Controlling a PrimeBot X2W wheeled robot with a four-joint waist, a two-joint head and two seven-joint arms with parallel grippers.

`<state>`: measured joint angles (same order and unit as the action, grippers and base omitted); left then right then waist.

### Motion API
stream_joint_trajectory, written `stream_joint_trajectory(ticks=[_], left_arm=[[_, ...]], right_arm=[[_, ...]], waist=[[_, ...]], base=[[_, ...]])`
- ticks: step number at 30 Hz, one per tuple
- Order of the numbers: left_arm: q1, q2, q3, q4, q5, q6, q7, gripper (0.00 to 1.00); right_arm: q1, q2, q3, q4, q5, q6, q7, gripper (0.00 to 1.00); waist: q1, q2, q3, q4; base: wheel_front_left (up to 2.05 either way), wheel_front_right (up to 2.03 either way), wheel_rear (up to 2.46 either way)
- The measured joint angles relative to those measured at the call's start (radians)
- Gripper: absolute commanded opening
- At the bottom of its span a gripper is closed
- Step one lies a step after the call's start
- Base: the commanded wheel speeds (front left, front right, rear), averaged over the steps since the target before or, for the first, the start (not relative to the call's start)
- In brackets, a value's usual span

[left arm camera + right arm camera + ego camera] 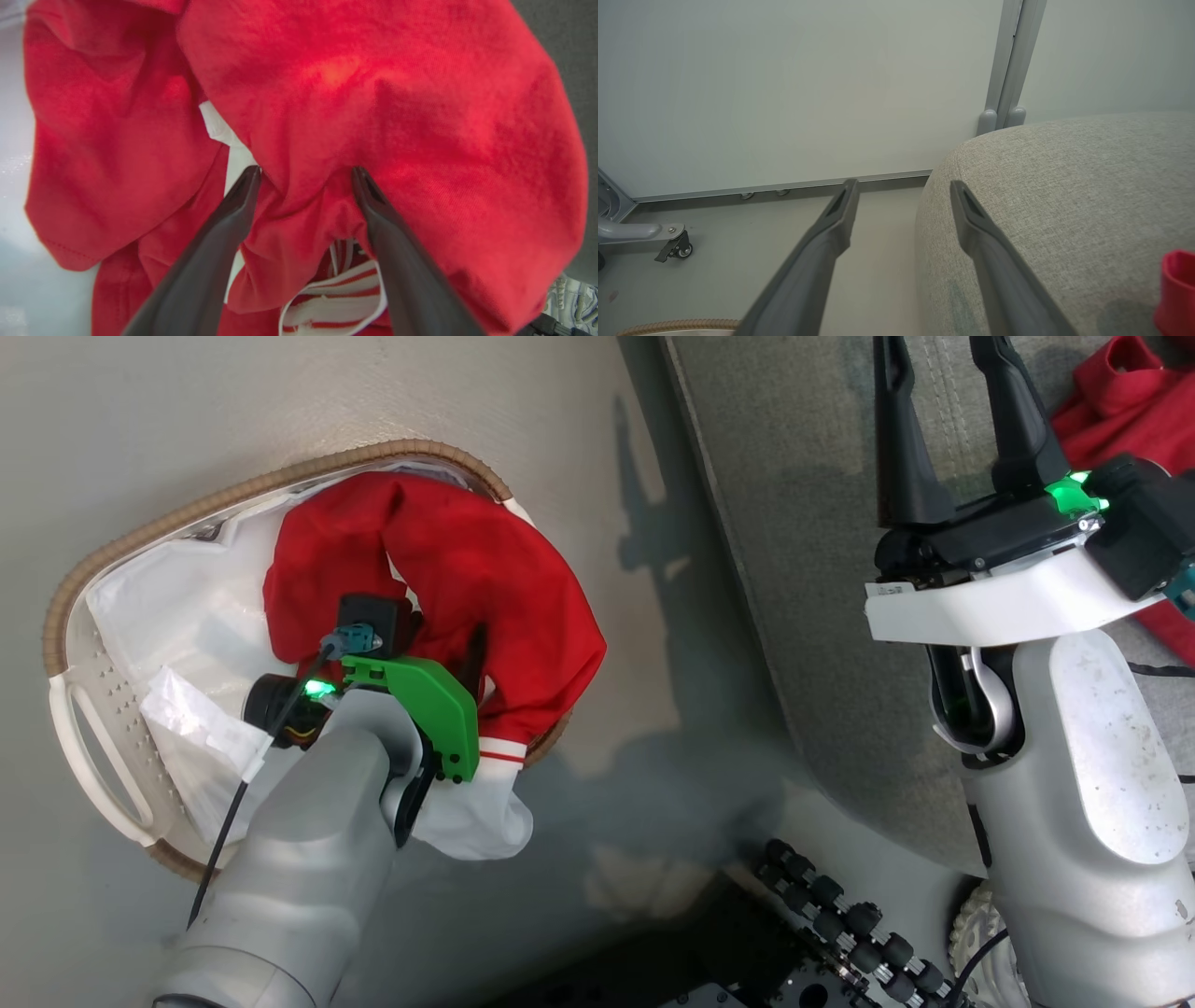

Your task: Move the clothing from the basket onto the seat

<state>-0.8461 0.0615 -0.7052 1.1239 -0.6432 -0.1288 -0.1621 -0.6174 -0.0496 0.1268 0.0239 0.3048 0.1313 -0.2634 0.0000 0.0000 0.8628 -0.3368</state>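
left gripper (306,175) down in the basket (98,695)
its jaws stand apart, a fold of the red clothing (448,569) between them; right gripper (903,186) hangs over the seat (1064,186), jaws apart and empty (another red piece (1130,411) lies on it).

My left arm (299,859) reaches down and away from me, with the green bracket (425,709) at the wrist facing up. The left gripper (306,175) has its fingers spread wide. The tips are pressed into the clothing (420,116), with a fold bunched between them but not clamped. My right arm (1092,821) stands at lower right, forearm up, wrist light green. The right gripper (903,186) points forward, fingers just as wide apart.
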Motion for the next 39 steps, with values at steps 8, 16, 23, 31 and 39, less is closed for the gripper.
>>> stream_joint_trajectory(ticks=[8,16,23,31,39], left_arm=[[-0.001,0.011,-0.1,-0.029,-0.094,0.0,0.062,1.0],[-0.013,0.028,-0.203,-0.03,-0.163,0.0,0.099,0.0],[-0.013,0.055,-0.243,-0.032,-0.209,0.0,0.027,0.0],[0.048,0.046,-0.274,-0.035,-0.265,0.0,-0.061,0.0],[0.135,0.039,-0.281,-0.058,-0.289,0.0,-0.096,0.0]], right_arm=[[0.0,0.0,-0.005,-0.021,-0.013,0.0,0.0,1.0],[-0.002,0.0,0.001,-0.024,-0.015,0.0,0.0,1.0],[-0.01,0.0,0.016,0.003,-0.002,0.0,0.0,1.0],[0.03,0.001,0.016,0.063,-0.026,0.0,0.0,1.0],[0.099,0.001,0.018,0.135,-0.046,0.0,0.0,1.0]], waist=[[0.0,0.0,0.009,0.007],[0.0,0.0,0.004,0.01],[0.0,0.0,-0.027,0.001],[0.0,0.0,-0.117,0.017],[0.0,0.0,-0.244,0.053]], base=[[0.0,0.0,0.0],[0.0,0.0,0.0],[0.0,0.0,0.0],[0.0,0.0,0.0],[0.0,0.0,0.0]])
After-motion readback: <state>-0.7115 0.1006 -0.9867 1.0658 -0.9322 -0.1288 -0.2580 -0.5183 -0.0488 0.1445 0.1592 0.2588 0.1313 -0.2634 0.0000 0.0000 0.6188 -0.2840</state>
